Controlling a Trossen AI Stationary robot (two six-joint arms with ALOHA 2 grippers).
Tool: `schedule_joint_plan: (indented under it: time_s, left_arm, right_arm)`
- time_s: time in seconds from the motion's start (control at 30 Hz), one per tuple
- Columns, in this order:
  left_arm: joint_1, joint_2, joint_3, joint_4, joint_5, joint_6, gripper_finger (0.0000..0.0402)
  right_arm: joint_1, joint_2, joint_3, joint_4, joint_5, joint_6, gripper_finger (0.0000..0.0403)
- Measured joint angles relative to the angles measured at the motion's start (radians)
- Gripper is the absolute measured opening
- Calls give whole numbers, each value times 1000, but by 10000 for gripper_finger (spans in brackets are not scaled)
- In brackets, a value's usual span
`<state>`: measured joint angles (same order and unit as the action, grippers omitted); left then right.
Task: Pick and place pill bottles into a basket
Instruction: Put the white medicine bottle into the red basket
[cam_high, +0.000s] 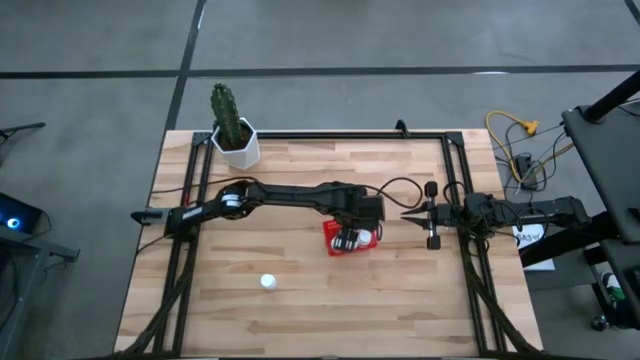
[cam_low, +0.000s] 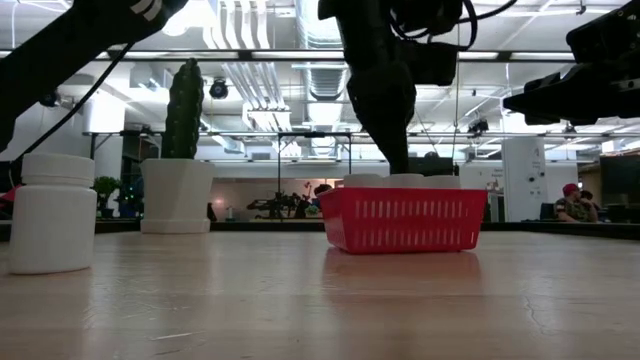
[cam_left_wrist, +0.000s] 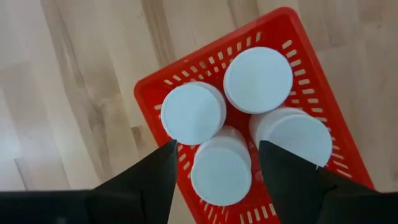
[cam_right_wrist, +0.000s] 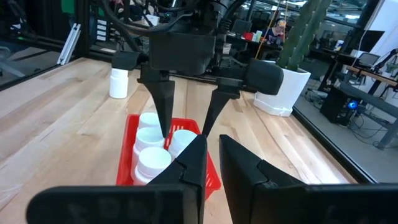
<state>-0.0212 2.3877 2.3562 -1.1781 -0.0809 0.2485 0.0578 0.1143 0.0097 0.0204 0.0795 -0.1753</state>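
The red meshed basket (cam_left_wrist: 149, 87) stands on the table near its middle (cam_high: 335, 246) and holds several white pill bottles upright. My left gripper (cam_left_wrist: 217, 144) is above the basket, pointing down and open. Its fingers stand on either side of the nearest bottle (cam_left_wrist: 221, 174) with a gap on each side. One more bottle (cam_high: 268, 282) stands alone on the table toward the near left; it also shows in the low view (cam_low: 52, 215). My right gripper (cam_high: 405, 213) waits to the right of the basket, above the table, with its fingers close together and empty.
A white pot with a green cactus (cam_high: 235, 135) stands at the table's far left corner. A black frame (cam_high: 455, 180) runs along the table's edges. Bare wood lies between the basket and the lone bottle.
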Motion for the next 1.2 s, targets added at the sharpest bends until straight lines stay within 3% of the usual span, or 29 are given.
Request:
schedule_joint_plan:
  time_s: [0.47,0.93,1.07,1.2]
  left_arm:
    - [-18,-88,0,-101,-37,-8,206]
    - [-179,-140,-21,-231,-89,-30,206]
    - [-237,-198,-110,-230,-90,-80,206]
    - [-289,-306,-306,-116,-91,-111,206]
  right_arm:
    - [0,0,0,0,0,0,34]
    - [1,0,0,0,0,0,34]
    - [1,0,0,0,0,0,34]
    - [1,0,0,0,0,0,34]
